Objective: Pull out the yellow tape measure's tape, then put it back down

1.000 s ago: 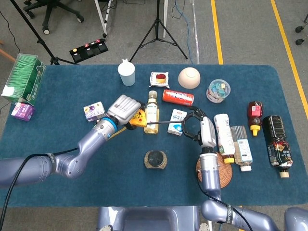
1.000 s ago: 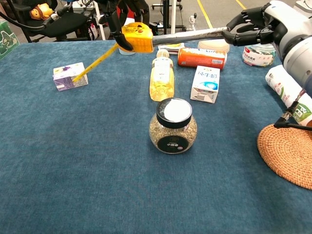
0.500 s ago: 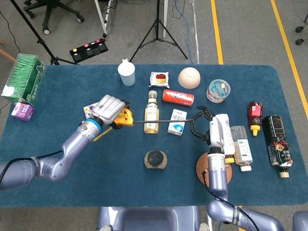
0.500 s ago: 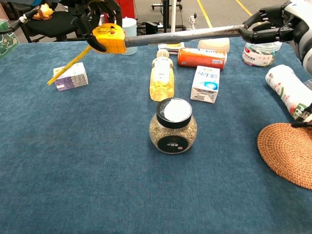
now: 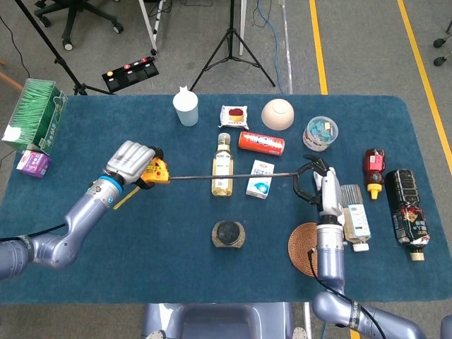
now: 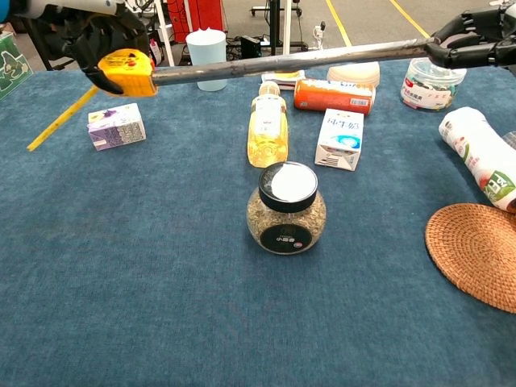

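Note:
My left hand [image 5: 130, 161] [image 6: 103, 36] grips the yellow tape measure [image 5: 157, 171] [image 6: 126, 72] above the left part of the table. Its yellow strap [image 5: 124, 198] [image 6: 61, 119] hangs down to the left. The grey tape [image 5: 233, 176] [image 6: 290, 62] runs out level to the right, above the yellow oil bottle [image 5: 222, 168] [image 6: 267, 127]. My right hand [image 5: 316, 186] [image 6: 472, 44] pinches the tape's far end, above the white bottle [image 6: 477, 153].
Under the tape stands a white-blue carton, with a dark-lidded jar [image 5: 229, 234] [image 6: 286, 210] nearer me and a red can [image 5: 261, 143] [image 6: 333, 94] just beyond. A woven coaster [image 5: 304, 247] [image 6: 476, 252] lies at the right. A purple box [image 6: 117, 126] and a white cup [image 5: 186, 109] sit at the left.
My left hand has carried the tape measure leftward and my right hand has moved rightward. The drawn-out tape between them has grown much longer.

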Robot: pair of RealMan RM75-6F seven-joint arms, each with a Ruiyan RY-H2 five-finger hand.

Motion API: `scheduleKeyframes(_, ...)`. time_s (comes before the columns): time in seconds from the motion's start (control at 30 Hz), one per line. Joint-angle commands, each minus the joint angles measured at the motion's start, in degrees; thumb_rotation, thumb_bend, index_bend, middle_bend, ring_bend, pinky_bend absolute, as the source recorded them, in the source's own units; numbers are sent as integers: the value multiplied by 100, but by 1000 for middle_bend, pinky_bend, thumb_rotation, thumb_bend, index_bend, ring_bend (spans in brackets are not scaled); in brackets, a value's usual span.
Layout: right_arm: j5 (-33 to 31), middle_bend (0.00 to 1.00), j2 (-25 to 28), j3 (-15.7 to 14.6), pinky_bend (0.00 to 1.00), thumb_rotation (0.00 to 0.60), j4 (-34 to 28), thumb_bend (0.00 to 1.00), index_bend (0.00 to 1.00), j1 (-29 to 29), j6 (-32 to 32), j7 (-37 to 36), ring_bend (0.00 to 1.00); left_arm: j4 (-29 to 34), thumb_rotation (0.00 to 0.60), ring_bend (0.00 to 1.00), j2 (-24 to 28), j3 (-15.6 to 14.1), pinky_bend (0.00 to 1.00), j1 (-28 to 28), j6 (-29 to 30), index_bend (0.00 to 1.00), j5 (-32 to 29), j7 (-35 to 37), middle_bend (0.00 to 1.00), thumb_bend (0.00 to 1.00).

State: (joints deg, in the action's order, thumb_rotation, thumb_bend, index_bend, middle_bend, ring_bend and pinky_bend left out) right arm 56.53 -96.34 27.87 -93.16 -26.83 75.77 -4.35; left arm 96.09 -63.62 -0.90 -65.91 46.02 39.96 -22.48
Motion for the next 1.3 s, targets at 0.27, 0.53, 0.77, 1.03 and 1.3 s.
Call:
scheduleKeyframes(0.27,-86,257,107,35,167,583,137,1000,589,78,-84,-177,198,-327,600,498,161,-95,669,490,-43,624,309,384,526,282)
scheduleKeyframes(0.53,-109,257,118,19,167,582,223,1000,589,96,-120,-243,197,-712,600,498,137,-104,669,776,-174,624,361,592,526,281)
scheduleKeyframes(0.77,-78,258,116,10,167,583,210,1000,589,95,-95,-246,198,-768,600,498,122,-5,669,852,-233,624,449,676,526,282)
scheduleKeyframes(1.03,-55,258,115,-10,167,584,172,1000,589,103,-78,-254,197,-636,600,498,113,132,669,844,-280,624,563,622,526,282)
scheduleKeyframes(1.3,-4,257,76,-28,167,579,115,1000,589,55,-82,-227,197,-481,600,498,78,291,669,752,-314,624,544,505,526,283)
